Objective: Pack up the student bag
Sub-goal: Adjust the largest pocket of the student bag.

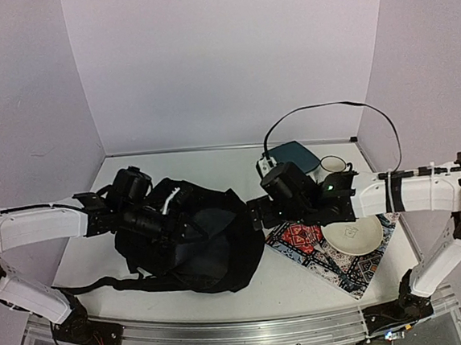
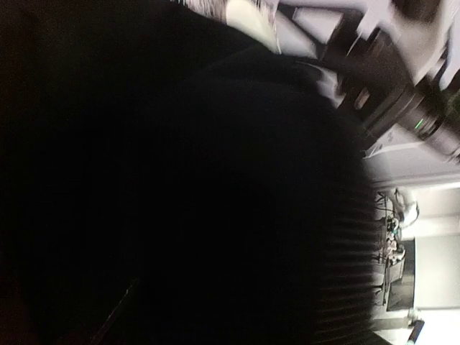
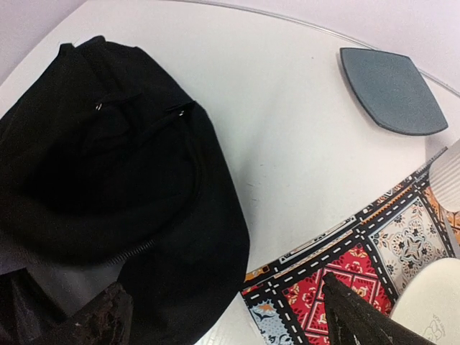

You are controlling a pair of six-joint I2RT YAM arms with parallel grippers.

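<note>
The student bag (image 1: 209,251) is a large black fabric backpack lying left of centre on the table, with a strap trailing toward the front left. My left gripper (image 1: 155,219) is pressed into the bag's upper left part. In the left wrist view black fabric (image 2: 180,180) fills nearly everything and hides my fingers. My right gripper (image 1: 257,215) hovers at the bag's right edge. In the right wrist view its fingers (image 3: 359,320) stand wide apart and empty, above the bag's edge (image 3: 108,172) and a patterned cloth (image 3: 316,277).
The patterned cloth (image 1: 329,262) lies at the front right with a white plate (image 1: 353,235) on it. A flat teal pouch (image 1: 297,154) and a white cup are at the back right. White walls enclose the table.
</note>
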